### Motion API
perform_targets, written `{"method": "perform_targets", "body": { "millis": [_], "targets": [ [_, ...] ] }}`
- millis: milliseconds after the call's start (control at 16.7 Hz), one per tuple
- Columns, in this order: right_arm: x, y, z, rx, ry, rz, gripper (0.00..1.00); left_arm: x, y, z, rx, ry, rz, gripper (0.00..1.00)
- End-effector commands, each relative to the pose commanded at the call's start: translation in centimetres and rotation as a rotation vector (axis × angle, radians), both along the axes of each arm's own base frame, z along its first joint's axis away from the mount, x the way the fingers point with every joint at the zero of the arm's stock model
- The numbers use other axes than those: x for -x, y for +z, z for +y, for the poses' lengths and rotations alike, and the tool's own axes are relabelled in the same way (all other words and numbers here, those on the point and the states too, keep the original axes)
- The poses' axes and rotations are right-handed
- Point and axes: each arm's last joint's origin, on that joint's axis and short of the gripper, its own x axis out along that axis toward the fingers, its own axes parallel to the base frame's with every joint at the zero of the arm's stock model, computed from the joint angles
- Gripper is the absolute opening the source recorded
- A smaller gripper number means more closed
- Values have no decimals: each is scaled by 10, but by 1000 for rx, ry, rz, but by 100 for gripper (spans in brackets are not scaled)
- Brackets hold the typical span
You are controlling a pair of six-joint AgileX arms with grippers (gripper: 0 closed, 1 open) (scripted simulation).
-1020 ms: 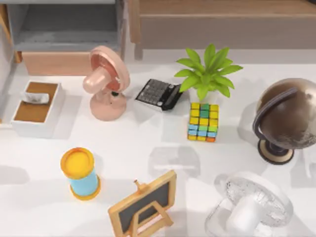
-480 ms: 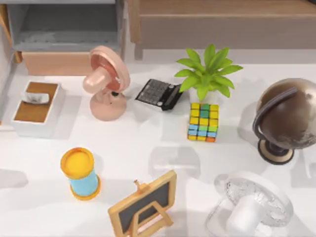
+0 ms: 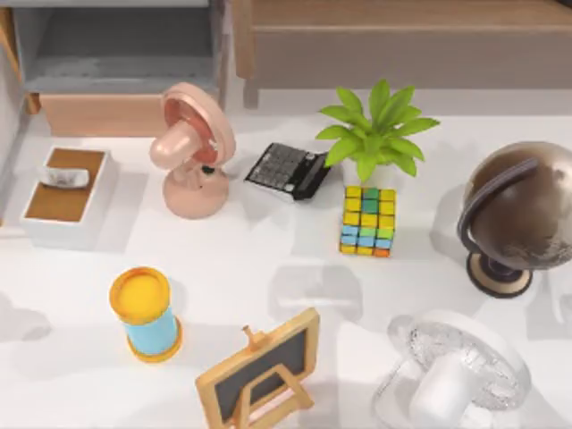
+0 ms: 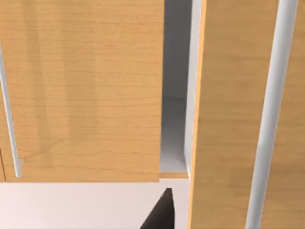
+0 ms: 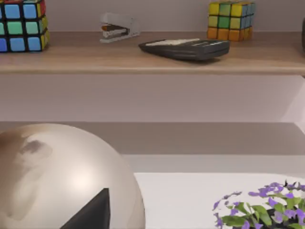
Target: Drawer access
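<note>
Though its state cannot be told, left gripper (image 4: pixel 159 214) just before the drawer (image 3: pixel 116 67), at table's far left.

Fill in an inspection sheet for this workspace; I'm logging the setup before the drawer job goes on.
Surface: white table, crowded.
Job's things: drawer at the top view's far left, pulled open, grey inside showing, peach front panel toward the table.
Clutter: pink fan, calculator, plant, cube, globe, white fan, yellow-and-blue cylinder, chalkboard, white box.
Grippers: left wrist view shows a dark fingertip near wooden panels; right wrist view shows one by the globe; open or shut unclear.
Cables: nothing seen.
Surroundings: brown wooden unit behind the table.
</note>
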Motion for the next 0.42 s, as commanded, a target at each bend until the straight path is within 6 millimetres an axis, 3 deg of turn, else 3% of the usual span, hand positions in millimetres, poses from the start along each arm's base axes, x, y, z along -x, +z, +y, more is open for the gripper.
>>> {"method": "perform_targets", "body": {
  "millis": [120, 420],
  "targets": [
    [0, 0, 0, 0, 0, 0, 100, 0, 0, 0, 0, 0, 0, 100],
    [0, 0, 0, 0, 0, 0, 100, 0, 0, 0, 0, 0, 0, 100]
  ]
}}
